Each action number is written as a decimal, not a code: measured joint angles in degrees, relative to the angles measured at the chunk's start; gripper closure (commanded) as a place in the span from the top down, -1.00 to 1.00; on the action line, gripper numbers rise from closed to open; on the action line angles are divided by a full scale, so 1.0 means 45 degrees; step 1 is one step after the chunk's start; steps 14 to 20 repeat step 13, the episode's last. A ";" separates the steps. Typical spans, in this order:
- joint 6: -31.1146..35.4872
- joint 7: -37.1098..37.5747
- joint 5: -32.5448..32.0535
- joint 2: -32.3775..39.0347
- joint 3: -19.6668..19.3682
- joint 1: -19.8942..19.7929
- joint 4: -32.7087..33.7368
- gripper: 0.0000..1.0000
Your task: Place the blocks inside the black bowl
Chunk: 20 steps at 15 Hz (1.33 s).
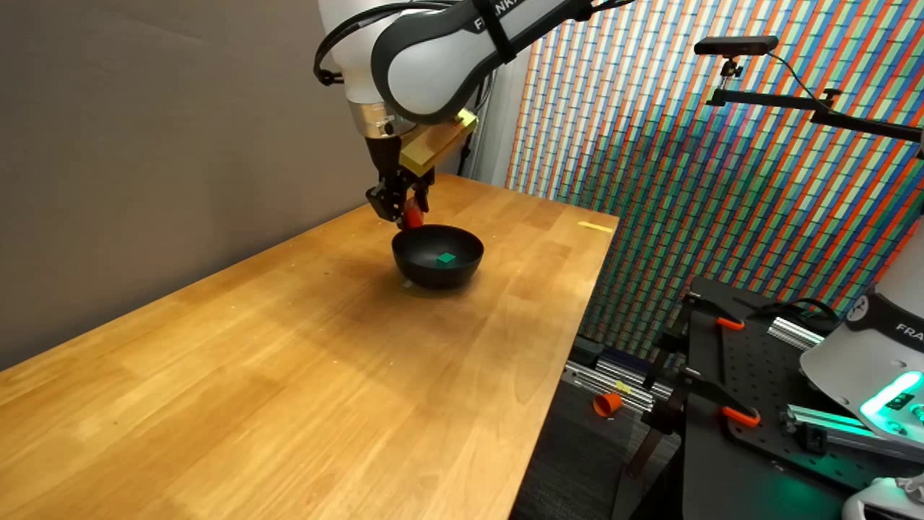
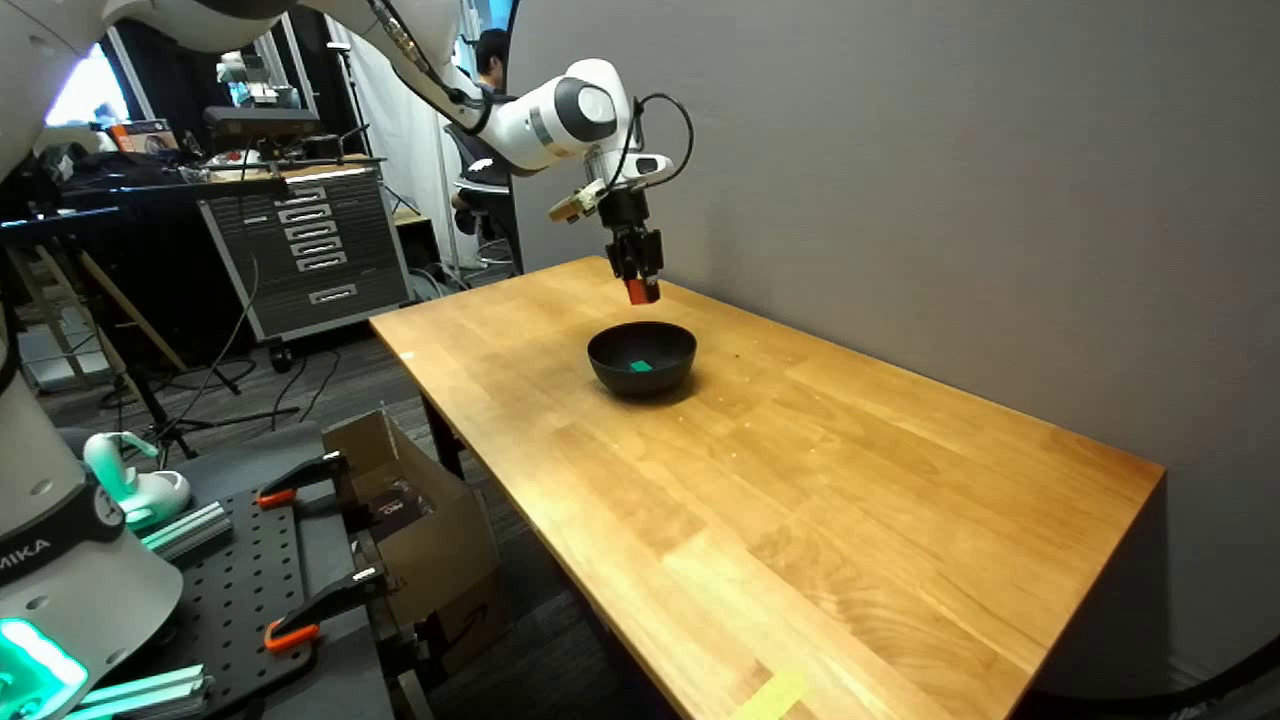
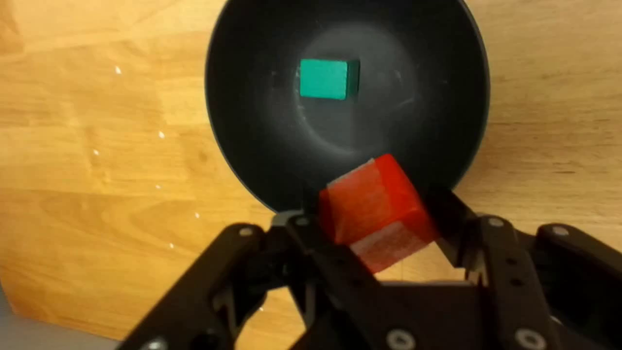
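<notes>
The black bowl stands upright on the wooden table, and also shows in an exterior view and in the wrist view. The green block lies inside it on the bottom, also visible in both exterior views. My gripper is shut on the red-orange block, which sits tilted between the fingers. It holds this block above table height. In an exterior view the held block appears just behind the bowl's rim. In the wrist view it overlaps the bowl's near rim.
The wooden table runs along a grey wall close behind the gripper. Yellow tape marks the table near an edge. An orange cup lies on the floor beside the table. A cardboard box stands below the table edge.
</notes>
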 measured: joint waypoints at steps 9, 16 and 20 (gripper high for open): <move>-0.0095 0.0173 0.1097 -0.1337 0.1481 -0.1632 -0.2195 1.00; -0.0728 -0.0638 0.2539 -0.2331 0.2550 -0.2232 -0.3116 1.00; -0.0728 -0.0638 0.2539 -0.2331 0.2550 -0.2232 -0.3116 1.00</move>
